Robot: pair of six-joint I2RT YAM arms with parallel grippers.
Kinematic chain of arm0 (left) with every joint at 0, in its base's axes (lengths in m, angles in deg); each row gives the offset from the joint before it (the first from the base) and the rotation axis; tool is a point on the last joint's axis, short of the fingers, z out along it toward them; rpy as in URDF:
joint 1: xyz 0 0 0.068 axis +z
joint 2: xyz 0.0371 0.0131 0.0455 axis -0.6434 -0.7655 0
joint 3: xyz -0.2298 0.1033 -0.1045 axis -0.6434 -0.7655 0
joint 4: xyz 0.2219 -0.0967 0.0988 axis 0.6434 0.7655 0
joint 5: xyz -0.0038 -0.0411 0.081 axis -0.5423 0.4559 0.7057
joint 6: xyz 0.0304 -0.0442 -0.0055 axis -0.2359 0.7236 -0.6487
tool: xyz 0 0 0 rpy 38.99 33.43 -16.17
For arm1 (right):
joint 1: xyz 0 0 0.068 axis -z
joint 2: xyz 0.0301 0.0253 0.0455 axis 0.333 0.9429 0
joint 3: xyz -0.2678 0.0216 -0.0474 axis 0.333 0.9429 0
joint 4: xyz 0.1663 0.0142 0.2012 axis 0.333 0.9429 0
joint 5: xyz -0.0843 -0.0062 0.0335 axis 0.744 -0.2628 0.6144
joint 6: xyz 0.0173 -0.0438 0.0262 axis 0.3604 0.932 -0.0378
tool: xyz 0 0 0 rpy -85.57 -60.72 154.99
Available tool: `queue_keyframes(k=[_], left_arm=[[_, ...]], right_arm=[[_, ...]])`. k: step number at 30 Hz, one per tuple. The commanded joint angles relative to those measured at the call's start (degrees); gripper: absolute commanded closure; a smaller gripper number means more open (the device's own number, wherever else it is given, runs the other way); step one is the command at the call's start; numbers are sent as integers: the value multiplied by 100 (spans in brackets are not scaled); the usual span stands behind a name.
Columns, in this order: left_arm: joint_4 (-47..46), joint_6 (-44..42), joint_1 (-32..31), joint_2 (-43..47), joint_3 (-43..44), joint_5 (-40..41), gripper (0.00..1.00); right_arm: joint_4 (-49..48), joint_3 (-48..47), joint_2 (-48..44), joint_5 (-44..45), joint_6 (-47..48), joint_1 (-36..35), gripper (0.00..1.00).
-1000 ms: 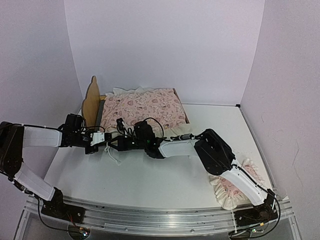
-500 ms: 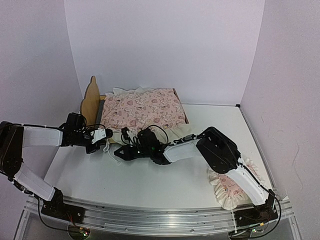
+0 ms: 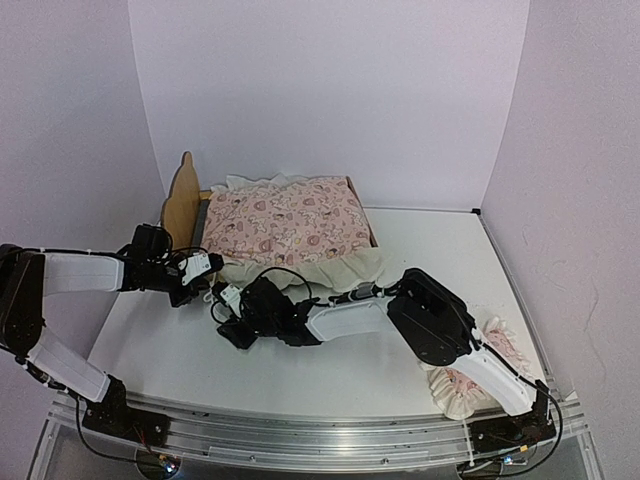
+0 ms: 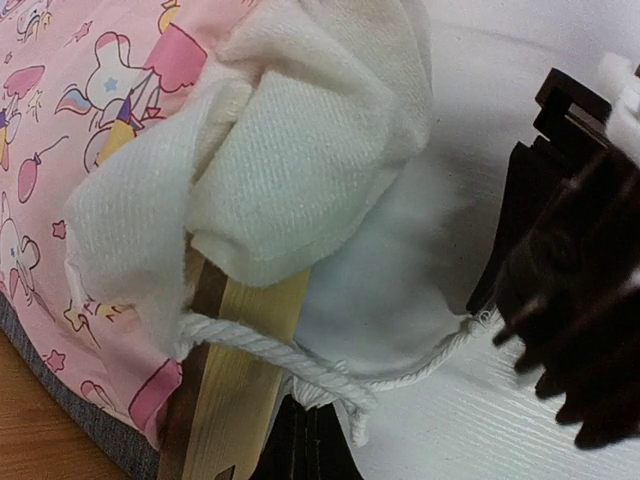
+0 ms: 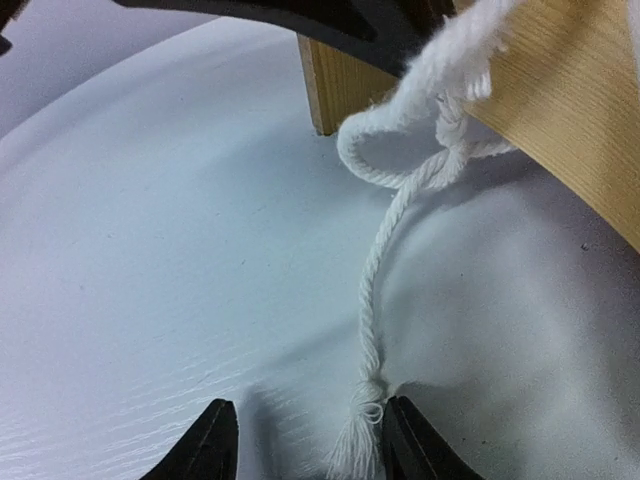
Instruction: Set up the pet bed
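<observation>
At the rear left of a white desk (image 3: 330, 375), a small light plywood pet bed (image 3: 180, 210) with a bear-ear-shaped headboard is seen standing near the back wall. A pink printed ruffled mattress cushion (image 3: 290, 220) is laid in its frame, and the cream ruffle is spilled over the near rail. The left fingers (image 3: 200, 274) are pressed shut at the near corner of the bed, by the headboard. There a white twisted cord (image 4: 255, 350) is looped past a wooden leg under the bunched ruffle; whether the cord itself is pinched cannot be told. The right fingers (image 5: 215, 440) are held partly apart just above the desk, in front of that same corner, with nothing gripped. The frayed end of the cord is shown lying on the desk between them, close to one fingertip. A small pink ruffled pillow (image 3: 448, 388) is seen lying at the near right of the desk, well apart from the bed and partly hidden by the right arm.
</observation>
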Motion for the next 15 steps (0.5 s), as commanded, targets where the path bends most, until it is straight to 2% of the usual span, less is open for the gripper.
queue_keyframes(k=[1,2,3,4,10,15], left_arm=[[125,247,20,208,300,158,100],[178,309,18,210,329,213,100],[250,363,15,204,372,269,100],[342,389,17,208,409,352,100],[617,312,110,456,488,1115,100],[1189,328,155,946,939,1349,100]], right_arm=[[1026,-148,249,908,520,-32,74],[1033,-60,212,1068,469,-33,87],[1034,11,155,1170,422,-25,96],[1030,82,73,1243,403,-23,100],[1009,301,-629,1061,358,179,100],[905,803,-1094,813,-263,440,100]])
